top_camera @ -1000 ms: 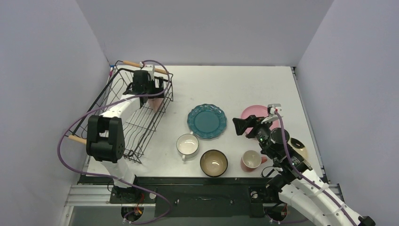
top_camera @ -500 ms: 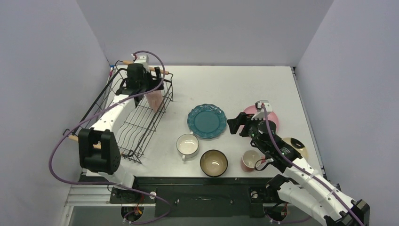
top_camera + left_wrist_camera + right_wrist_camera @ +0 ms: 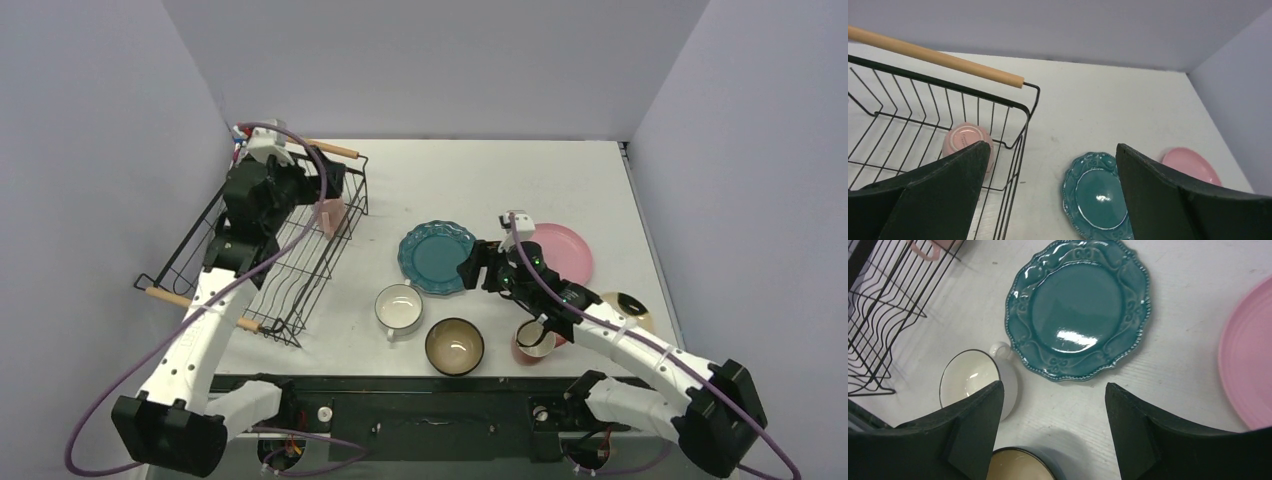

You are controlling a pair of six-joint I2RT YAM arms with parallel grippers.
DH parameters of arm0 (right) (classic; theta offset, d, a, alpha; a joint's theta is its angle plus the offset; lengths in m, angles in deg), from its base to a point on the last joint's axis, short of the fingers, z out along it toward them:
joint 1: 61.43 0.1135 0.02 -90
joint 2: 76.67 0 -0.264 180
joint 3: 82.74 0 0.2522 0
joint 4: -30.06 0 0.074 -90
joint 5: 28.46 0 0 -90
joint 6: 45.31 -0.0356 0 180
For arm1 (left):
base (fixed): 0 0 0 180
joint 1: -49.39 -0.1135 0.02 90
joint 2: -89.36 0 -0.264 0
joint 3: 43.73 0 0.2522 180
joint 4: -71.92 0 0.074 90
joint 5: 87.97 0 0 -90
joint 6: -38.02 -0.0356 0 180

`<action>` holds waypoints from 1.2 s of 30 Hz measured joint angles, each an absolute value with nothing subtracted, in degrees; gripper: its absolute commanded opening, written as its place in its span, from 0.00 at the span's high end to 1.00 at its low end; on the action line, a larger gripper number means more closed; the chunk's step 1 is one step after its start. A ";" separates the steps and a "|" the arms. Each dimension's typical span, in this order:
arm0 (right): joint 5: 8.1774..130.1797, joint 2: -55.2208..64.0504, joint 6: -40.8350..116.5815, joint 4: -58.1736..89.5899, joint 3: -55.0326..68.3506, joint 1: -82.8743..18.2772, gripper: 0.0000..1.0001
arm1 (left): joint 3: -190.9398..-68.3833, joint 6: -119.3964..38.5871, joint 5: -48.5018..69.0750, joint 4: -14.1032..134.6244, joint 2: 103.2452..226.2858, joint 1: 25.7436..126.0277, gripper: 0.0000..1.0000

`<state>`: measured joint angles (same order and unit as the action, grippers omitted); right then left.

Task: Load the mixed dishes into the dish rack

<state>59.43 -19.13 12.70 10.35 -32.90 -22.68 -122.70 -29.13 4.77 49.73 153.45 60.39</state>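
The black wire dish rack (image 3: 196, 301) stands at the left, its wooden handle (image 3: 938, 58) at the far end. A pink mug (image 3: 329, 213) stands upside down inside the rack's far right corner (image 3: 968, 142). My left gripper (image 3: 1052, 147) hovers open and empty above that corner. On the table lie the teal scalloped plate (image 3: 438, 257), pink plate (image 3: 560, 250), white mug (image 3: 399, 307), dark bowl (image 3: 455, 346), a second pink mug (image 3: 535, 340) and the cream plate (image 3: 630, 308). My right gripper (image 3: 1053, 386) is open and empty, above the table just near the teal plate (image 3: 1078, 307).
The right arm's forearm crosses over the second pink mug and part of the cream plate in the top view. The rack's right wall (image 3: 878, 330) stands a short way left of the white mug (image 3: 973, 380). Grey walls close in the table on three sides.
My left gripper has pulled up and back to the left, leaving the pink mug in the rack. My right gripper has swung left from the pink plate to the teal plate.
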 measured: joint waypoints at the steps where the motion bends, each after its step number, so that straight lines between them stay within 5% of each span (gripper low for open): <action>1: 59.38 -17.27 12.50 10.24 -31.83 -21.55 0.32 | -121.46 -30.60 4.44 50.12 152.54 62.14 0.03; 9: 57.66 -8.18 9.31 8.34 -25.58 -17.13 0.33 | -111.01 -48.61 -7.03 50.54 147.58 82.66 0.04; 24: 60.13 -0.29 0.07 7.20 -25.60 -28.04 0.42 | -109.87 -51.91 -10.09 53.82 144.52 85.31 0.03; 36: 61.37 5.53 2.93 7.66 -19.87 -17.44 0.41 | -109.83 -49.79 -15.56 53.62 143.64 85.31 0.04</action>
